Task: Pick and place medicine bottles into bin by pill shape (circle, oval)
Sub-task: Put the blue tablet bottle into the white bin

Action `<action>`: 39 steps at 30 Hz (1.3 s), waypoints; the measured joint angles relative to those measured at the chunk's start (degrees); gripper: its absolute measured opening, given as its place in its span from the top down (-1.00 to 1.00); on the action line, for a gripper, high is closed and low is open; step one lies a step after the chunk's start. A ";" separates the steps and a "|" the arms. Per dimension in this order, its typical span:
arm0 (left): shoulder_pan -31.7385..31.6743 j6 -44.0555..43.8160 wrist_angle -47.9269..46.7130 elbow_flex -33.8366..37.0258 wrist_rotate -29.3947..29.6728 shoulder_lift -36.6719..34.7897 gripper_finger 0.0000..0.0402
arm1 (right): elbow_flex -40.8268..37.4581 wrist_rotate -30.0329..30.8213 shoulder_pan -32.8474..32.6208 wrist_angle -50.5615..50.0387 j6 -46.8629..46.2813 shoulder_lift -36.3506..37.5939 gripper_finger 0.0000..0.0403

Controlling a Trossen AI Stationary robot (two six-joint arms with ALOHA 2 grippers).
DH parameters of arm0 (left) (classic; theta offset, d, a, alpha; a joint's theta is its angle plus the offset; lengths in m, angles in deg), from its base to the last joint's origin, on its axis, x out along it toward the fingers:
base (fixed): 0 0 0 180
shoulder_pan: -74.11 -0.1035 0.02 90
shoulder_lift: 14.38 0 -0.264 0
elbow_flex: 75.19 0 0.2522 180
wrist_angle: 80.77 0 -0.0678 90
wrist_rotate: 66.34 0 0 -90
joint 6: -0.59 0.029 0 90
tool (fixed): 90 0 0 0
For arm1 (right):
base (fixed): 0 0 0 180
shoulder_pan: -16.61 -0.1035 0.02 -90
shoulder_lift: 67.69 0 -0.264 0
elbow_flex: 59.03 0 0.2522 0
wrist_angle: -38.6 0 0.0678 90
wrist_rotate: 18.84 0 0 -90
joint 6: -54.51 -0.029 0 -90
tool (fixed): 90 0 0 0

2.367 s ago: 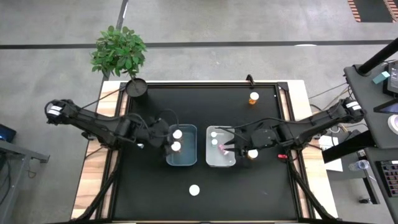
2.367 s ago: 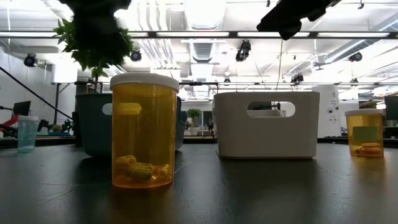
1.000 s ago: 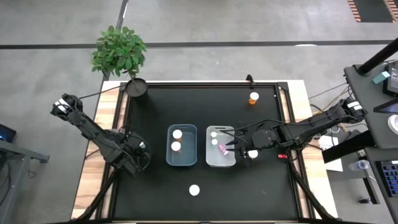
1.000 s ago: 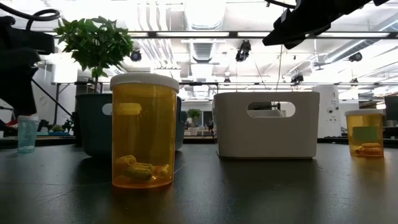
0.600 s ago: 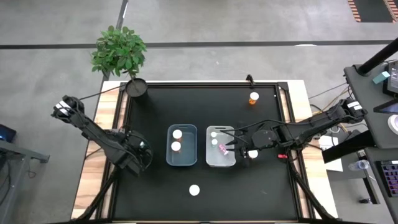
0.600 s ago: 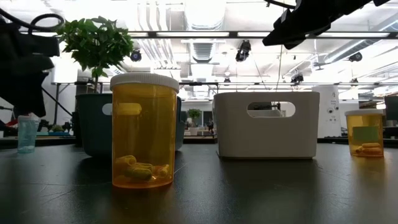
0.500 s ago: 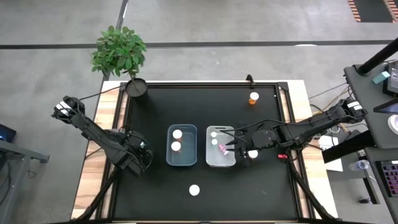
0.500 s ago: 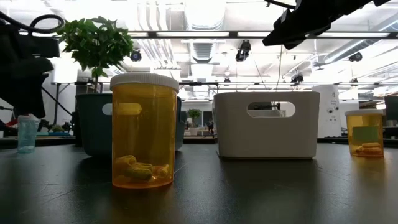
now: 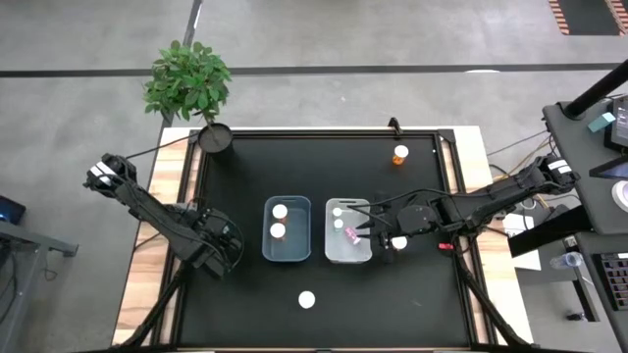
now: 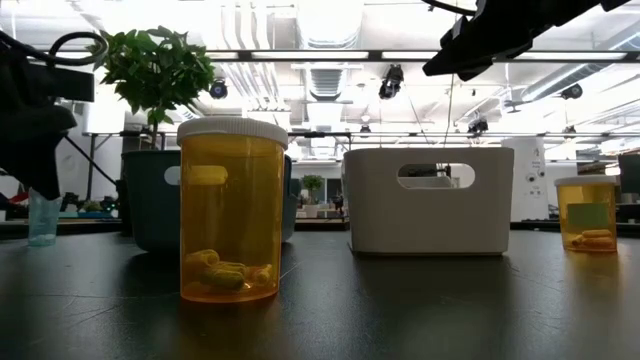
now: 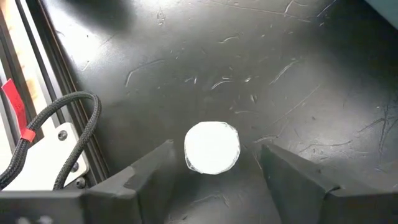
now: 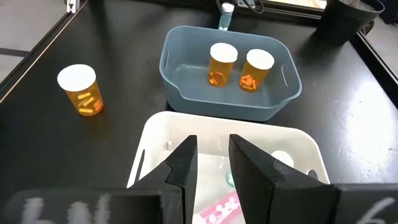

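The medicine bottle (image 11: 212, 147) stands on the black table (image 9: 324, 167) near its left edge, its white cap between the wide fingers of the left gripper (image 11: 214, 171), not touched yet. If the fingers close off-centre, the bottle can tip or slide toward the frame. The right gripper (image 12: 213, 163) hangs narrow over the white bin (image 12: 152, 134), holding nothing that I can see.

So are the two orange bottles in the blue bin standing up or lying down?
Standing up. In the right wrist view, both orange bottles in the blue bin have white caps on top.
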 joint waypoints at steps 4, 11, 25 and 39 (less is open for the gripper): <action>0.00 0.00 -0.04 0.00 -0.08 0.39 0.12 | 0.00 0.00 0.01 0.00 -0.02 0.00 0.58; 0.00 0.42 0.48 0.04 -0.19 0.73 0.38 | 0.00 0.00 0.00 0.00 -0.06 0.00 0.58; -0.04 0.39 -1.53 -3.11 -1.57 0.66 0.53 | 0.00 -0.01 0.00 0.00 -0.04 0.00 0.58; -0.11 1.57 -5.95 -5.95 0.75 -0.91 0.55 | 0.00 -0.02 0.00 0.00 -0.02 0.00 0.58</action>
